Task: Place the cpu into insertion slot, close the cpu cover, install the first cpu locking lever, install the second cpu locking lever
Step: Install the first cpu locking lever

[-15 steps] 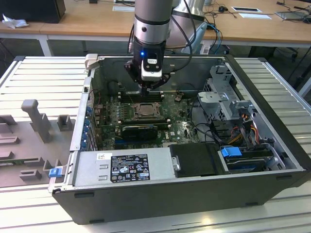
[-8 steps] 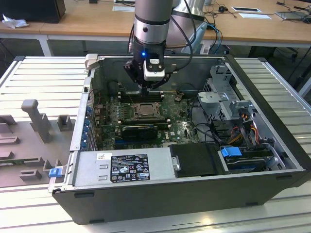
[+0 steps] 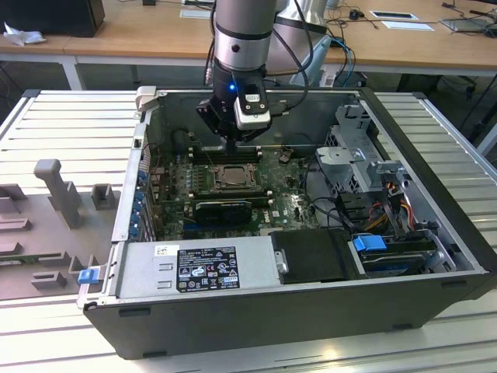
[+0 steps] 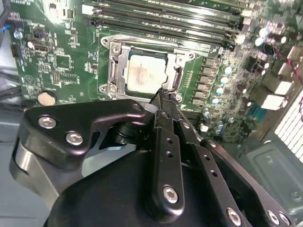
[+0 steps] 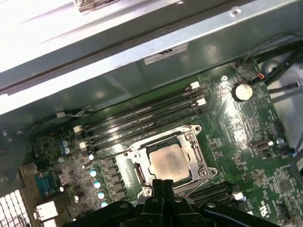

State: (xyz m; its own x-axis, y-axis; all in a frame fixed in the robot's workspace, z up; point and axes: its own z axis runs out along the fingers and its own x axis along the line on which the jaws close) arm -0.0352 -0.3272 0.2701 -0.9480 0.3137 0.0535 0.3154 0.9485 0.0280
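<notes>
The cpu is seated under the closed cpu cover, just ahead of the claw. The claw is held narrow and empty. No locking lever is in hand.

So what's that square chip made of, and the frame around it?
The cpu top looks like pale grey metal, matt, with faint smudges. The cover around it looks like thin pressed metal, probably steel: its edges catch bright glints.
</notes>
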